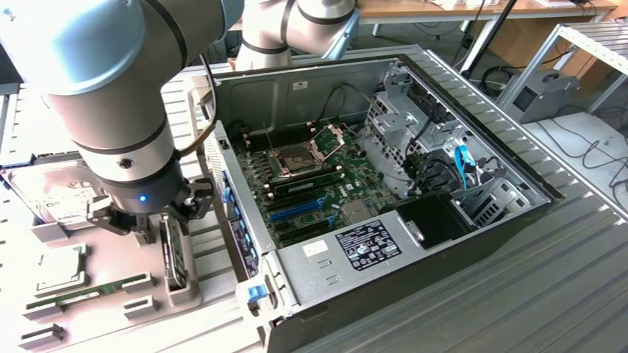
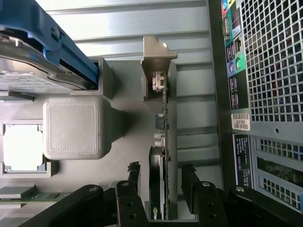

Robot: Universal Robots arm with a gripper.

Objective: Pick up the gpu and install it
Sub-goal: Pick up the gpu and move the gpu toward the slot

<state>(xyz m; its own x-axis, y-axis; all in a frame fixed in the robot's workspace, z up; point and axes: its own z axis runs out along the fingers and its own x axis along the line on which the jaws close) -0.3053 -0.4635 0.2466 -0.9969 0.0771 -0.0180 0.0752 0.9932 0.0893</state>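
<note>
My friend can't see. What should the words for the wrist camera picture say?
The robot's two black fingers stand open on either side of the graphics card, which sits on its edge in a gray holder. Nearby are a computer case, a hard drive and a chip.

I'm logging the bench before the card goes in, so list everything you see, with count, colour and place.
graphics card: one, black and silver, on edge in the tray
hard drive: one, silver, on the tray
processor: one, silvery, on the tray
memory stick: one, green, on the tray
tray: one, grey, beside the computer
computer: one, black case, lying open
arm: one, silvery grey, above the tray
hand: one, black, open, astride the graphics card
</note>
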